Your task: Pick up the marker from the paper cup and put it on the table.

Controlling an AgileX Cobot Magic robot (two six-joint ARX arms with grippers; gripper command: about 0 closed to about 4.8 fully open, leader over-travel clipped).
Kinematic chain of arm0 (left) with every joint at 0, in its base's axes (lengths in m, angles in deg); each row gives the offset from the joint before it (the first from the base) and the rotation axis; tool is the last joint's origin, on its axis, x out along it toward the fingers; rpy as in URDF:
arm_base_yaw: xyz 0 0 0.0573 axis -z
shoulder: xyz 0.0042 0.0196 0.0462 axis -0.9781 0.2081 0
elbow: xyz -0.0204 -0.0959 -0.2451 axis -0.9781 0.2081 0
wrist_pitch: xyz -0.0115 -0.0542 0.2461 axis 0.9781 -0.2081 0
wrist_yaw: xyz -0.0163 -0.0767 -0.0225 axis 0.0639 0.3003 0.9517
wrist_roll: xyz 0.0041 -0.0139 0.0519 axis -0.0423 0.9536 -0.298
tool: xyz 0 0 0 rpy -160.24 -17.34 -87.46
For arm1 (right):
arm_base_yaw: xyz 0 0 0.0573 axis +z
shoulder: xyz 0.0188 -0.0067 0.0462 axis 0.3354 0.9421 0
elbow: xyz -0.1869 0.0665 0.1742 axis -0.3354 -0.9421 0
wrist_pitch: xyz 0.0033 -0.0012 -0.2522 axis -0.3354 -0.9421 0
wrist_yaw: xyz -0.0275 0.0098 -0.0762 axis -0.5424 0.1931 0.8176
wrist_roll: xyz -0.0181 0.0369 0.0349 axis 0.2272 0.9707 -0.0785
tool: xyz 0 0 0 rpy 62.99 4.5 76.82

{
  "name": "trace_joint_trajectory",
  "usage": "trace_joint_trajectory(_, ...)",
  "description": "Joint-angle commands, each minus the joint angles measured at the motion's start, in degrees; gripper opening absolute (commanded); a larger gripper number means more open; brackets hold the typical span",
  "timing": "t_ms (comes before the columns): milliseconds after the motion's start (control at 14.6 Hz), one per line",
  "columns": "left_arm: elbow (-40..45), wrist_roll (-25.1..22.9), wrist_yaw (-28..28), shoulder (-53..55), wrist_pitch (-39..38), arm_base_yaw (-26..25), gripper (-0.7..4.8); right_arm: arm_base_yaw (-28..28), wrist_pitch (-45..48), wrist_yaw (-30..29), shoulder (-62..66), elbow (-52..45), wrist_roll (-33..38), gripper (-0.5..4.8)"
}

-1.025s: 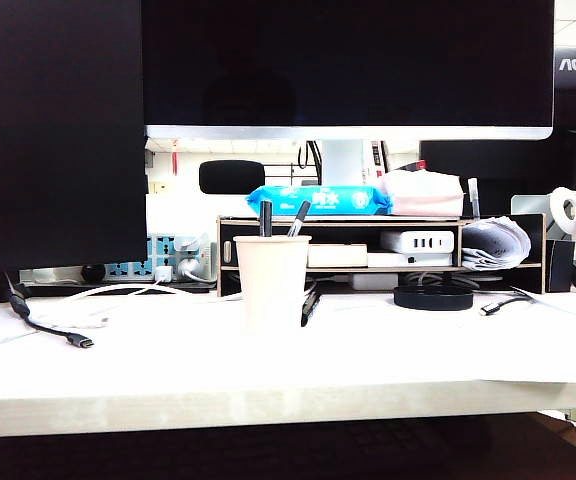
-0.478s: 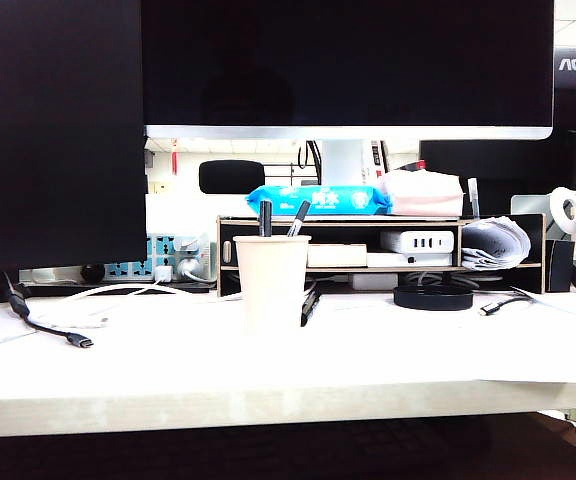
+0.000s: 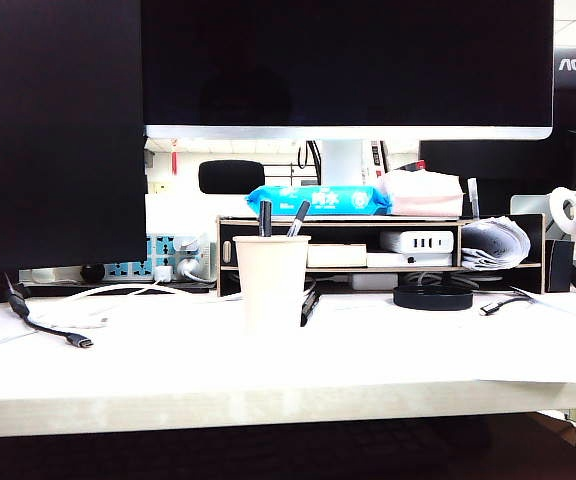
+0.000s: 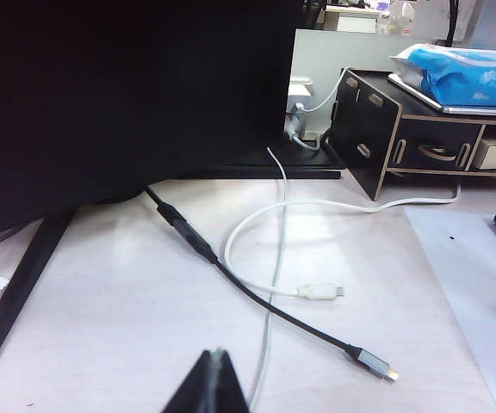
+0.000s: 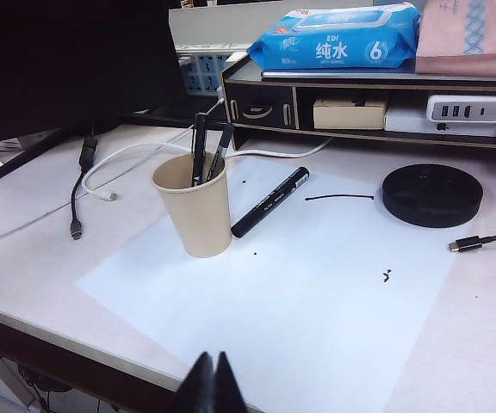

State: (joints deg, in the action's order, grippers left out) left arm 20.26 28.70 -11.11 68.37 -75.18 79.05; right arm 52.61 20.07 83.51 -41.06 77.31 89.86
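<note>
Right gripper (image 5: 210, 379): nearest item in its wrist view, fingers pressed together to a dark point, holding nothing, above the near edge of the table (image 5: 50, 258).

Left gripper (image 4: 213, 383): dark fingers pressed together, empty, over the table's left part near the cables.

White paper sheet (image 5: 282, 284): lies flat on the table, carrying small black ink marks.

Paper cup (image 5: 198, 209): upright on the sheet's far-left part. Holds 2 dark pens (image 5: 205, 151), their tips standing above the rim.

Marker (image 5: 269, 202): thick, black, white lettering on the barrel. Lies flat on the sheet just beside the cup, one end near the cup's base, the other angled away toward the shelf riser. Outside the cup; no gripper near it.

Black cable (image 4: 257, 292) and white cable (image 4: 265, 258): loose, crossing each other on the table left of the cup.

Black round disc (image 5: 429, 194): on the table right of the marker, well apart from it.

Wooden shelf riser (image 5: 368, 86): behind cup and marker; 1 blue wipes pack (image 5: 334, 39) on top, a white charger (image 5: 468, 107) inside.

Dark monitor (image 3: 348, 60): farthest, above the riser.
</note>
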Motion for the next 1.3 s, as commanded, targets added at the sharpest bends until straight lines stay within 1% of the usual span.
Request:
trace_joint_trajectory(68, -0.07, 0.24, -0.17, 0.00, 0.83, -0.04, -0.05, 0.09, 0.79, 0.02, 0.00, 0.17, 0.15, -0.07)
trace_joint_trajectory(478, -0.07, 0.42, -0.13, 0.00, 1.99, -0.04, -0.05, 0.07, 0.79, 0.02, 0.00, 0.17, 0.15, -0.07)
trace_joint_trajectory(957, -0.07, 0.39, 0.00, 0.00, 1.20, -0.04, -0.05, 0.07, 0.81, 0.02, 0.00, 0.17, 0.15, -0.07)
trace_joint_trajectory(1025, -0.04, 0.42, -0.07, 0.00, 1.22, 0.26, -0.05, 0.07, 0.79, 0.04, 0.00, 0.17, 0.15, -0.07)
trace_joint_trajectory(1093, -0.07, 0.39, -1.40, 0.02, 1.03, 1.79, -0.05, 0.07, 0.81, 0.02, 0.00, 0.17, 0.15, -0.07)
trace_joint_trajectory(1162, -0.07, 0.39, -0.22, 0.02, 0.96, 3.02, -0.05, 0.07, 0.79, 0.02, 0.00, 0.17, 0.15, -0.07)
trace_joint_trajectory(1298, -0.07, 0.39, 0.00, 0.02, 0.79, 3.10, -0.05, 0.07, 0.70, 0.00, 0.00, 0.17, 0.17, -0.07)
